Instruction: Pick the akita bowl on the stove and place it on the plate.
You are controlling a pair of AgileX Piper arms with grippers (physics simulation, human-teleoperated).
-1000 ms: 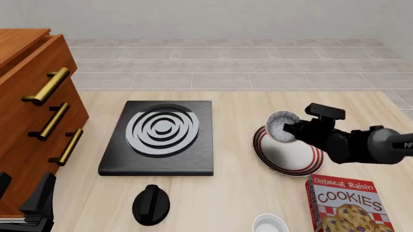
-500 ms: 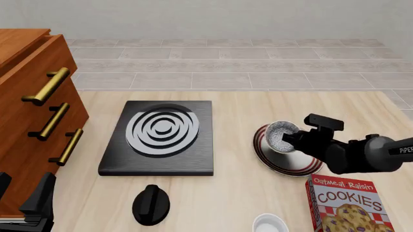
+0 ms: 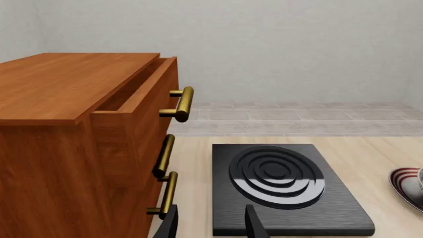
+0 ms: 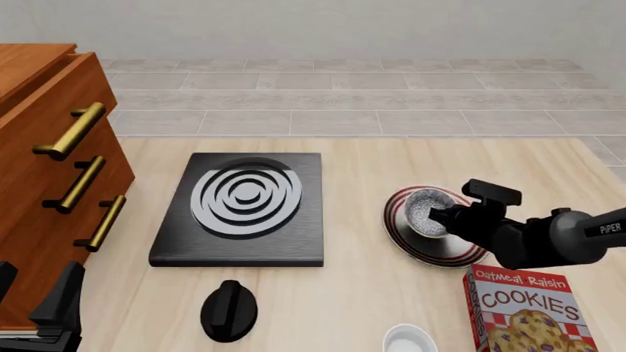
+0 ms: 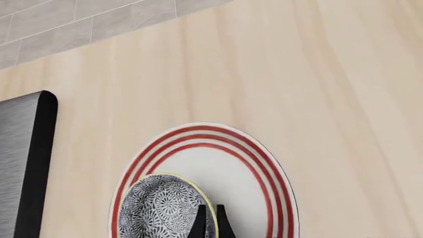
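The akita bowl [image 4: 426, 211], speckled grey-white inside, rests low on the red-striped plate [image 4: 458, 254], towards the plate's left side. My right gripper [image 4: 445, 218] is shut on the bowl's right rim. In the right wrist view the fingertips [image 5: 210, 218] pinch the rim of the bowl [image 5: 158, 208] above the plate [image 5: 264, 163]. The stove [image 4: 245, 205] lies to the left with nothing on its burner rings. My left gripper [image 4: 34, 287] hangs open at the near left corner, well away from the bowl; its fingers [image 3: 170, 224] straddle only the stove's left edge.
A wooden drawer cabinet [image 4: 49, 169] with brass handles stands at the left, its top drawer slightly open. A black round knob [image 4: 228, 309] lies in front of the stove. A small white bowl [image 4: 409, 341] and a cookie box [image 4: 528, 312] sit near the front right.
My right gripper has lowered the bowl from above the plate's far-left edge down onto the plate, and the bowl has turned from tilted to nearly upright. The left arm has not moved.
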